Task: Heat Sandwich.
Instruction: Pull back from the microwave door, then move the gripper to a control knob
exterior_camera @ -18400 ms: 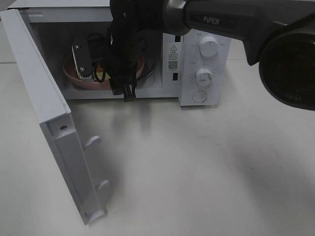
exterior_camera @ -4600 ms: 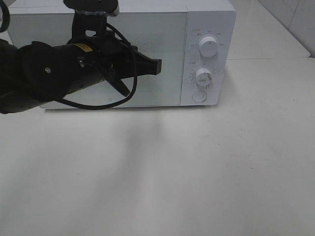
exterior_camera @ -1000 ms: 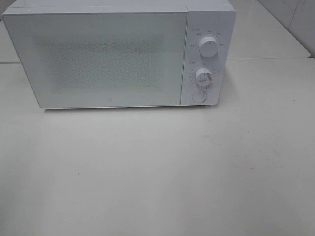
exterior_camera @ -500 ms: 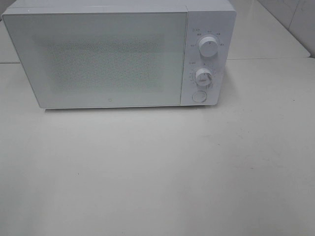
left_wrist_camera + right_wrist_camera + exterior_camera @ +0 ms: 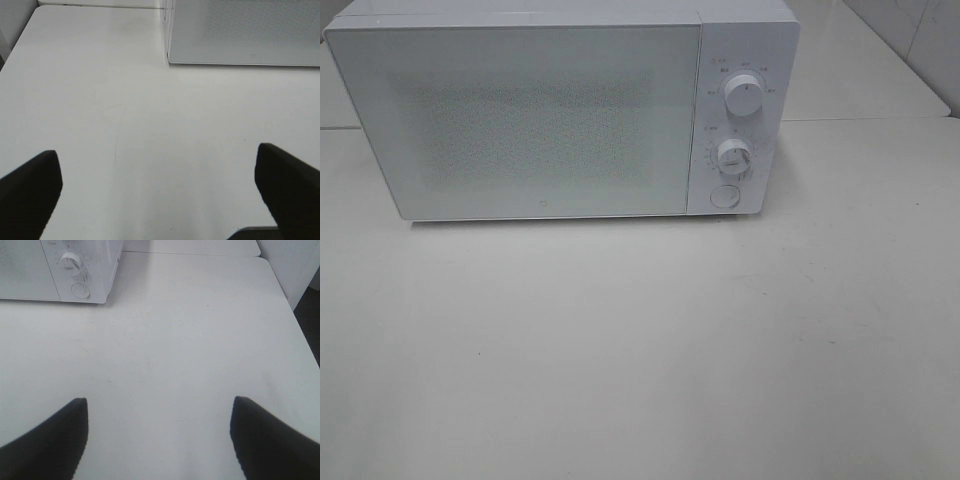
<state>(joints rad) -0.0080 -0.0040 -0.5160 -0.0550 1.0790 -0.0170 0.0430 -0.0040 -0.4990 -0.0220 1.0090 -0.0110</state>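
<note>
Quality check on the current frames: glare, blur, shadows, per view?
Exterior high: flat, even light, no glare; microwave door looks speckled with nothing visible through it, and only a thin shadow lies under it. Left wrist: left gripper shows as two dark blurred silhouettes; table evenly lit. Right wrist: right gripper blurred likewise; knob reasonably sharp.

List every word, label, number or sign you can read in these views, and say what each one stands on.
No text here is legible enough to quote.
Printed markings around the upper knob and the lower knob on the control panel: too small and blurred to read, in both the high view and the right wrist view.
Small mark at the lower edge of the microwave door: too small to tell what it is.
</note>
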